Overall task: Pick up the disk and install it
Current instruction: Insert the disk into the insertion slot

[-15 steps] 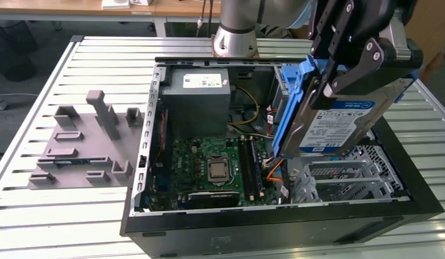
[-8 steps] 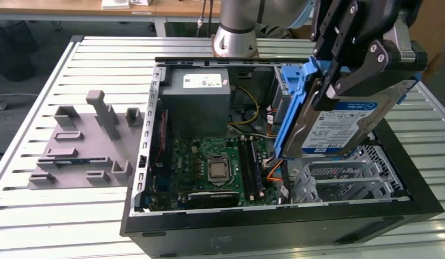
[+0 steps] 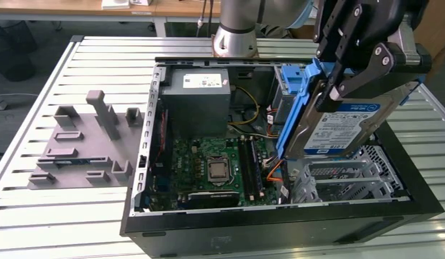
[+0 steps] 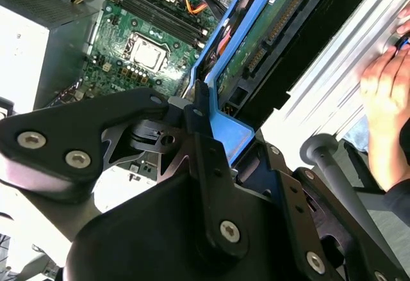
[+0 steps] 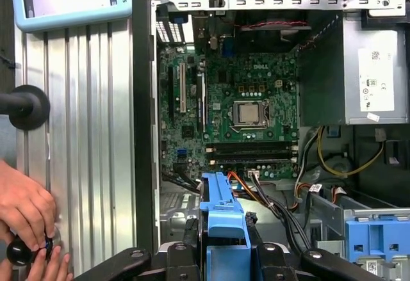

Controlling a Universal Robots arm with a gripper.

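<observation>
Exterior view first: the gripper (image 3: 336, 86) is up on the exterior view's right, clenched on the upper end of the disk (image 3: 344, 127). The disk hangs steeply tilted, label outward, blue rails on its edges, its lower end over the open computer case (image 3: 280, 226). It is in the air, just above the metal drive cage (image 3: 351, 181) and not seated. The power supply (image 3: 197, 102) and the motherboard (image 3: 215, 167) lie exposed inside the case, and a grey fixture (image 3: 86, 145) sits well apart on the slatted table (image 3: 64, 226).

Over to the second wrist view: the black finger links fill the foreground, closing on a blue rail (image 4: 224, 127). Beyond them runs the disk's underside with its green circuit board (image 4: 269, 31). A person's hand (image 4: 384, 102) rests out past the case wall.

First wrist view now: we look straight down into the case, the blue rail (image 5: 221, 210) poking forward from the clamp, cables fanned just beside it. A blue latch (image 5: 371, 236) sits near the corner, and the hand (image 5: 25, 217) grips a dark knob outside the case.

My read: pickup is done and the install step is in hand. Seating calls for levelling that tilt, squaring the rails to the cage and keeping clear of the cables.
</observation>
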